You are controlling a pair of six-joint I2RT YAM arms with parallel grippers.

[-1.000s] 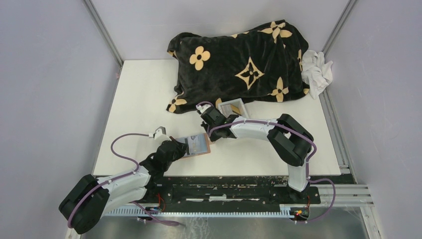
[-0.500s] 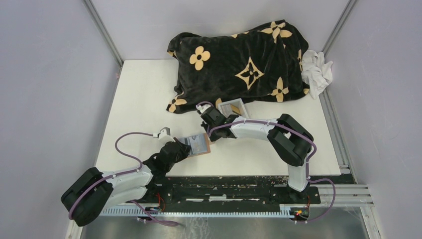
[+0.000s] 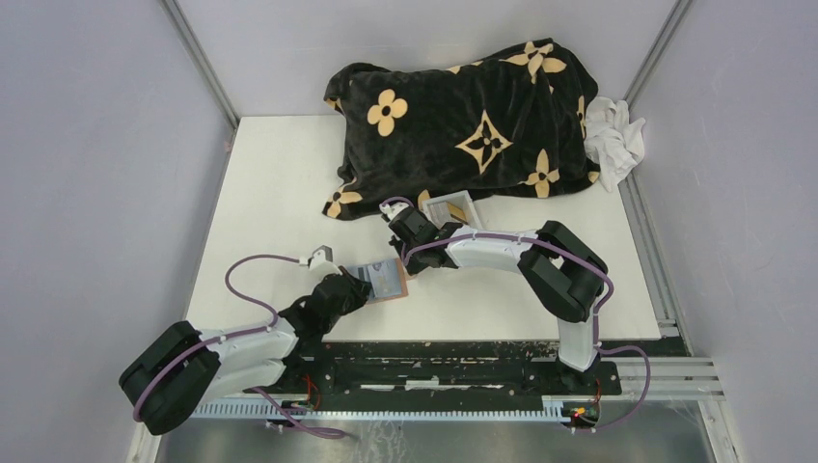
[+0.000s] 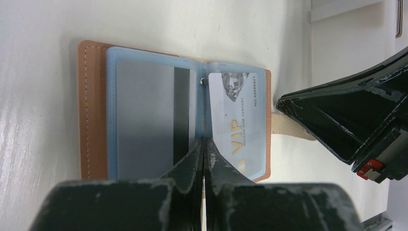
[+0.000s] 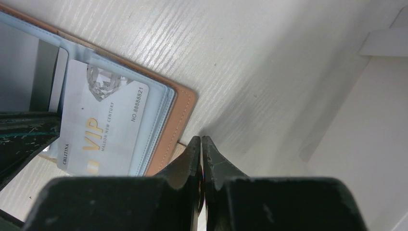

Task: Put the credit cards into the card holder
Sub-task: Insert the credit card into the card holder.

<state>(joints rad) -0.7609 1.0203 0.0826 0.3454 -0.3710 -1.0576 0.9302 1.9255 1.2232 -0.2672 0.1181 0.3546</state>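
The card holder [image 3: 386, 282] lies open on the table, brown leather [image 4: 91, 110] with pale blue plastic sleeves. A grey-silver credit card [image 4: 144, 120] with a black stripe sits in its left sleeve. A pale blue VIP credit card [image 4: 235, 120] sits in the right one and also shows in the right wrist view [image 5: 101, 125]. My left gripper [image 4: 204, 141] is shut, its tips at the fold between the two sleeves. My right gripper [image 5: 201, 138] is shut just off the holder's outer edge [image 5: 180, 110], over its tan strap [image 4: 288, 127].
A white tray [image 3: 451, 207] with a card in it stands just behind the right gripper. A black blanket [image 3: 463, 116] with gold flowers covers the back of the table. Beside the blanket at the far right lies a white cloth [image 3: 613, 135].
The left arm has shifted a little to the right, bringing its gripper closer onto the holder. The right arm has not moved.
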